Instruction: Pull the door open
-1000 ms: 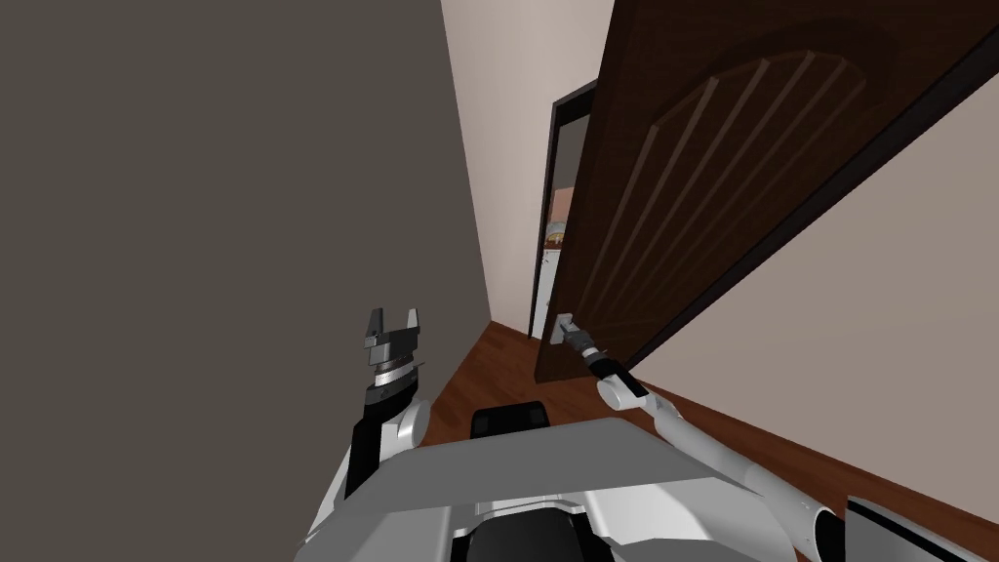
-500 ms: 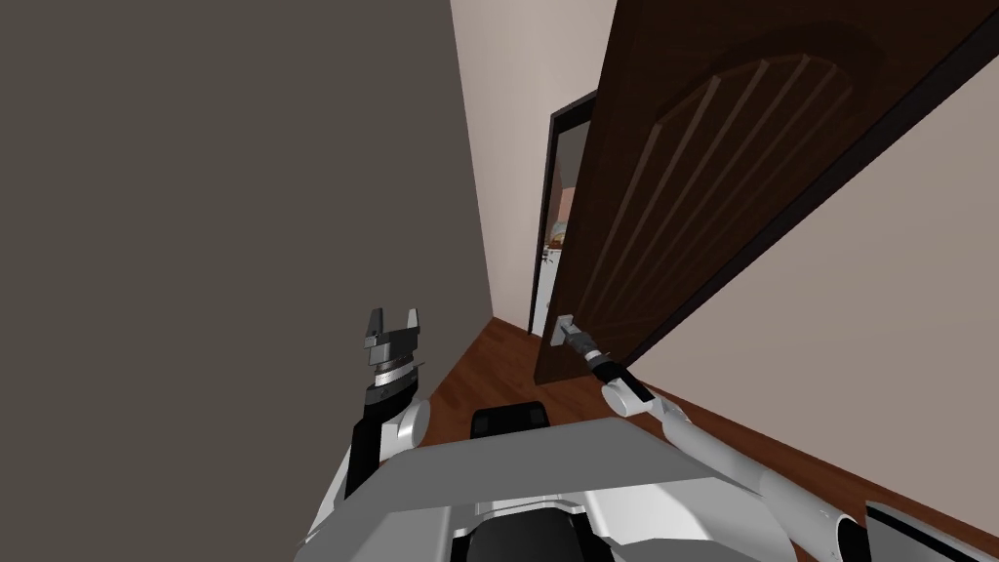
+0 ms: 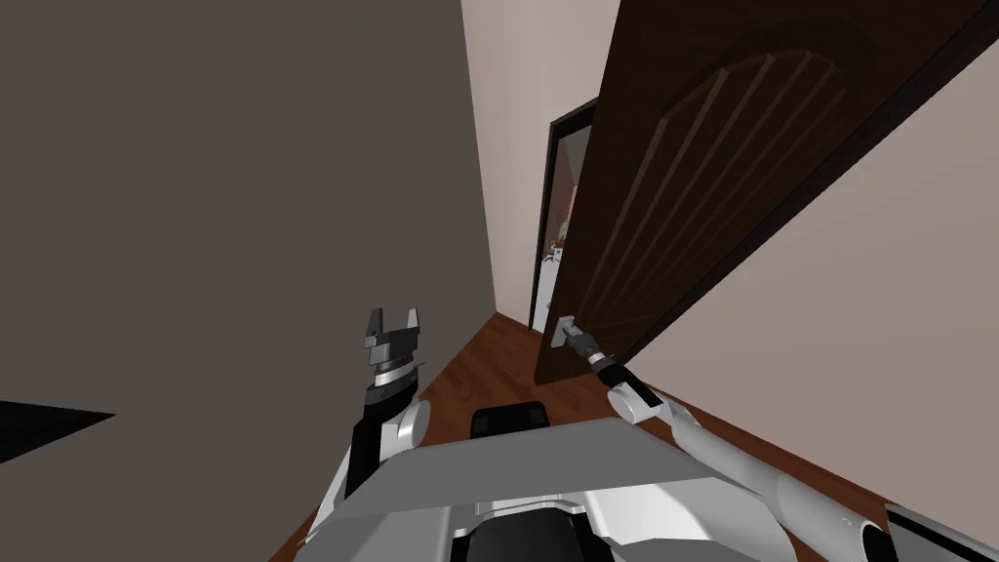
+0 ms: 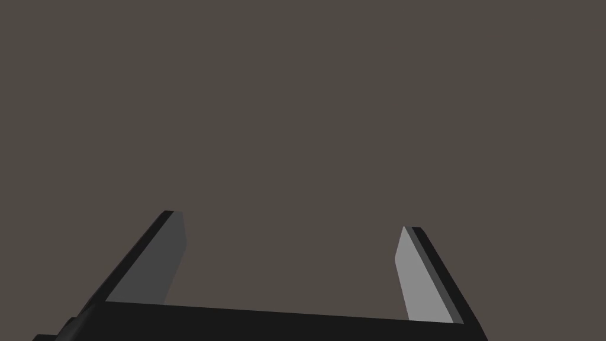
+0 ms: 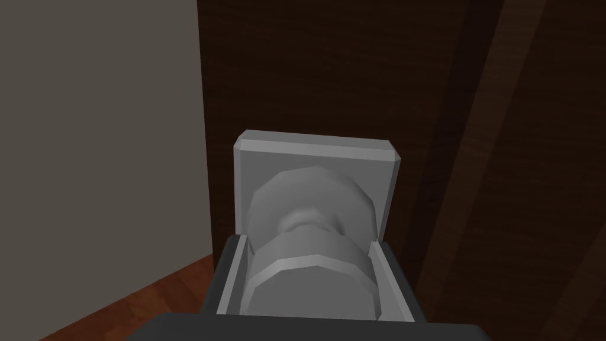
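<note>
A dark brown panelled door (image 3: 702, 185) stands partly open, swung out from its black frame (image 3: 549, 195). Its grey knob (image 5: 310, 278) sits on a square grey plate (image 5: 316, 157) near the door's free edge. My right gripper (image 5: 310, 284) is shut on the knob, a finger pressing each side; in the head view it (image 3: 576, 341) reaches the knob plate (image 3: 563, 330) low on the door. My left gripper (image 3: 393, 324) is raised beside the grey wall, fingers (image 4: 414, 278) open and empty.
A dark grey wall (image 3: 224, 224) stands close on my left, a pale wall (image 3: 859, 322) on my right. Reddish wood floor (image 3: 498, 371) runs between them. Through the door gap a narrow slice of another room (image 3: 559, 244) shows. A black area (image 3: 49, 424) sits low left.
The door sits about where it was in my view, with my right gripper on its knob, and a narrow slice of the room beyond still showing. My view has shifted, and a black wedge has appeared low left.
</note>
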Robot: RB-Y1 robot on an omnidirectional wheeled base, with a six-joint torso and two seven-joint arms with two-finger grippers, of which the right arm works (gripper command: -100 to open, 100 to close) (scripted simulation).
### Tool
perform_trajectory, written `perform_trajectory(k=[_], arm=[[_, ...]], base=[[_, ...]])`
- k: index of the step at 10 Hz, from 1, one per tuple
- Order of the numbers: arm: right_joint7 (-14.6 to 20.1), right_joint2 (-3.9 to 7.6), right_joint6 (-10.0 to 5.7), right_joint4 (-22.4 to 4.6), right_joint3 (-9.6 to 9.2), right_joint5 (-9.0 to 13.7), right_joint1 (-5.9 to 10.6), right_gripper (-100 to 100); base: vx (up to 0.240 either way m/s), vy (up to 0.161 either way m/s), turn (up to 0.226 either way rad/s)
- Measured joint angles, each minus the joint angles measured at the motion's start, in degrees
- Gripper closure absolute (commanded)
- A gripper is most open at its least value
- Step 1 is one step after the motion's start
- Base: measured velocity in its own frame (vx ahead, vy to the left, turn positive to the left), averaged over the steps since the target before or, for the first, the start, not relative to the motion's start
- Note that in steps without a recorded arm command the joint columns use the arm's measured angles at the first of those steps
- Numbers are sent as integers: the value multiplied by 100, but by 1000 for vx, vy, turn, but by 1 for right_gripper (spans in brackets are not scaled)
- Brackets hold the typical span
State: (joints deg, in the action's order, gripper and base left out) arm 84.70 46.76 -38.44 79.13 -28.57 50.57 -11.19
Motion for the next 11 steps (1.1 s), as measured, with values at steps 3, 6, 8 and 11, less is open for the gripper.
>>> perform_trajectory(k=[3, 6, 8, 11], arm=[[153, 173, -143, 41, -133, -46, -77, 100], [237, 258, -219, 22, -188, -72, -98, 100], [323, 336, -325, 17, -267, -114, -117, 100], [516, 501, -535, -29, -428, -203, -142, 100]], base=[[-157, -70, 82], [-163, -68, 120], [-201, -129, 163], [-216, -96, 165]])
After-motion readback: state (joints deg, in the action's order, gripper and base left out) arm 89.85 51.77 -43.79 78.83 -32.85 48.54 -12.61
